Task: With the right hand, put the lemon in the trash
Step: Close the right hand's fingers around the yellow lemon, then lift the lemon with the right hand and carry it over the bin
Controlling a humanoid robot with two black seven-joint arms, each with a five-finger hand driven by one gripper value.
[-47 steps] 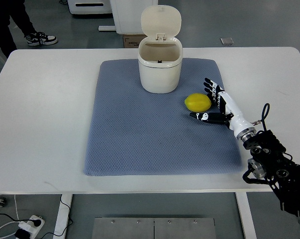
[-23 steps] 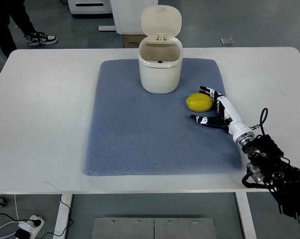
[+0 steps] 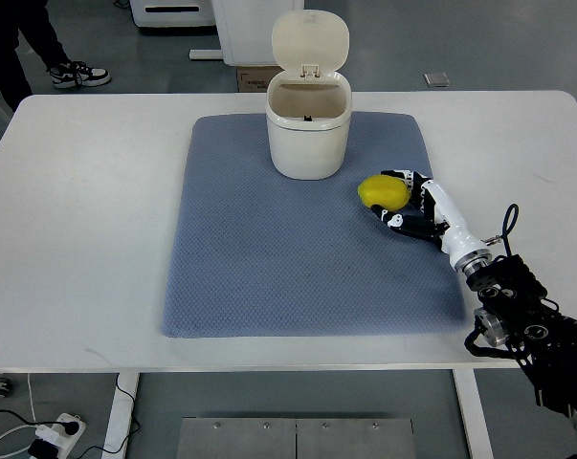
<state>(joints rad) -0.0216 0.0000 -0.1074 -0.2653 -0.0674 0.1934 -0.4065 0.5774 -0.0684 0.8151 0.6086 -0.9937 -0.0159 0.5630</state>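
Observation:
The yellow lemon lies on the blue-grey mat, just right of the white trash bin, whose lid stands open. My right hand comes in from the lower right and is against the lemon's right side. Its fingers curl over the lemon's far right edge and the thumb sits just under its near side. The hand is closed around the lemon, which still rests on the mat. The left arm is out of view.
The mat lies on a white table. A person's legs and shoes show on the floor beyond the table's far left corner. A cardboard box sits on the floor behind the bin.
My right hand has stayed at the lemon, and its fingers and thumb have closed in around it. The lemon has shifted slightly up the picture.

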